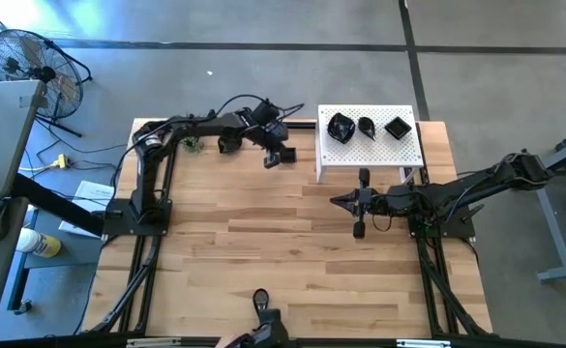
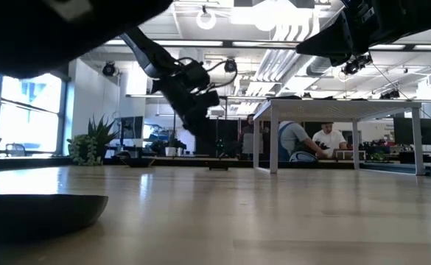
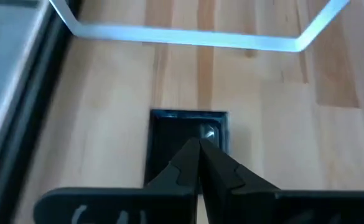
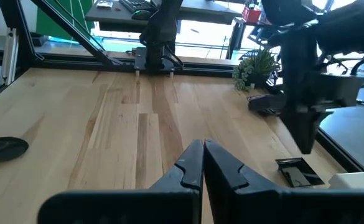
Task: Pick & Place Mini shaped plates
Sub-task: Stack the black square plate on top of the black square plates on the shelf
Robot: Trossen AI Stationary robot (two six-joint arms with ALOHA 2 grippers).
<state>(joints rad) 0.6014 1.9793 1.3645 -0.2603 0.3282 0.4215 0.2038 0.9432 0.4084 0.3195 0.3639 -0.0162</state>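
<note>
Beneath the left tool [image 3: 199, 149], fingers closed and empty, square black plate [image 3: 189, 138] on desk [image 1: 263, 251], white platform [image 1: 368, 145] just beside, right tool [image 4: 203, 163] closed, empty, open wood around.

Overhead straight down, low level across the tabletop [image 2: 274, 213], wrist views close, all sharing the tabletop.

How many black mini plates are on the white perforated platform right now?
3, in a row on the platform: rounded plate left, teardrop plate middle, square plate right in the high view. None seems hidden there.
</note>
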